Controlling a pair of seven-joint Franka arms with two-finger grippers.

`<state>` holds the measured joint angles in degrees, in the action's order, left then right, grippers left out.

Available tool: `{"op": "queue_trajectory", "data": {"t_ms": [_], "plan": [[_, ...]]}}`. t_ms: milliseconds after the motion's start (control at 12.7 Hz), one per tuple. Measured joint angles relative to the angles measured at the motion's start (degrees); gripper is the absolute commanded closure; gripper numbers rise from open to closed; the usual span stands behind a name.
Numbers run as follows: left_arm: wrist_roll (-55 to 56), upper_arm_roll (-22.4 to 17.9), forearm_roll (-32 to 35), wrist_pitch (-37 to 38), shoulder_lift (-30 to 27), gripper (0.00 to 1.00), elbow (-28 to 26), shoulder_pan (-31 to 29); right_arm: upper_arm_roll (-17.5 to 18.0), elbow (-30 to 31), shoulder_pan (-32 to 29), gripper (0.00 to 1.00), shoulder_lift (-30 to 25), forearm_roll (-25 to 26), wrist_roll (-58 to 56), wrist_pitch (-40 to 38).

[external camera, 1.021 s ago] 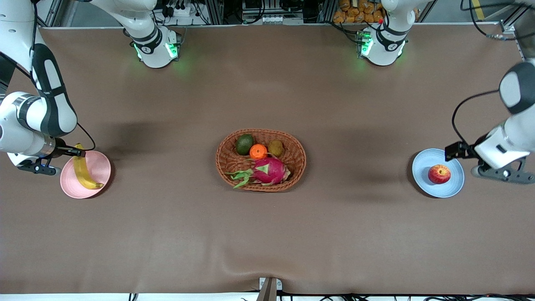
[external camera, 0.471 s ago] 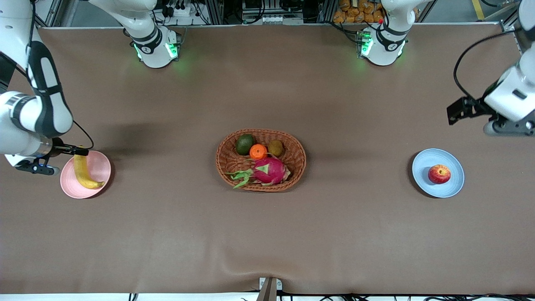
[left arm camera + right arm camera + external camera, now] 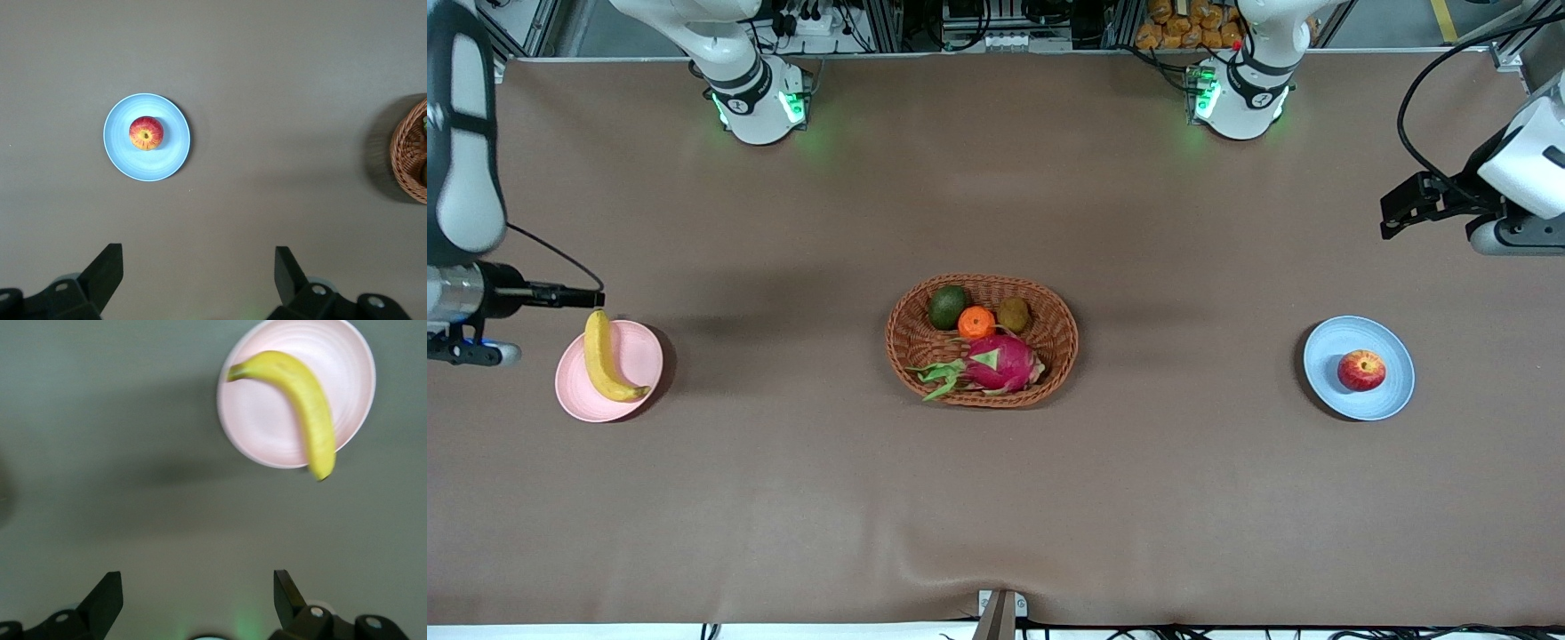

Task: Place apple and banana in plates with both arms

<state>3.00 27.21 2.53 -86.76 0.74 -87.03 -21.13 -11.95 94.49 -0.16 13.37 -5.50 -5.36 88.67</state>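
While the apple [image 3: 1361, 371] is sitting on the light blue plate [image 3: 1387, 404] toward the left arm's end of the table, slightly off the plate's centre, nothing is touching it. The left gripper [image 3: 199, 275] is hanging high over bare tablecloth [image 3: 996, 498], well apart from the apple, and its two black fingers [image 3: 105, 267] are standing spread wide with nothing between them. In the left wrist view the plate and apple are lying clear of the gap between the jaws.

The banana [image 3: 605, 358] is lying on the pale pink plate [image 3: 645, 356] toward the right arm's end of the table, one tip overhanging the rim on the side away from the front camera and the dark tip nearer that camera reaching the rim. The right gripper [image 3: 199, 595] is hanging above the tablecloth beside that plate, not touching the fruit, and its fingers [image 3: 107, 590] are likewise parted and empty. In the right wrist view the banana is lying apart from the jaws.

Between the two plates, a brown wicker basket [image 3: 1049, 311] is resting at mid-table, holding a pink dragon fruit [image 3: 1000, 363], a small orange fruit [image 3: 976, 322], a dark green fruit [image 3: 947, 307] and a brownish fruit [image 3: 1014, 314].
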Motion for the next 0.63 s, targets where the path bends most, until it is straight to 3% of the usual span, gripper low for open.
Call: {"op": "queue_trajectory", "data": {"t_ms": [393,629], "plan": [[0.0,0.2,-0.1,0.6,0.0,0.00,1.1,0.1,0.3,-3.3,6.5,0.00,-9.9,-0.6,13.5,-5.9],[0.0,-0.8,-0.4,0.6,0.0,0.00,1.3,1.8,1.8,-4.4,6.9,0.00,-13.7,-0.5,17.2,-6.3]]}}
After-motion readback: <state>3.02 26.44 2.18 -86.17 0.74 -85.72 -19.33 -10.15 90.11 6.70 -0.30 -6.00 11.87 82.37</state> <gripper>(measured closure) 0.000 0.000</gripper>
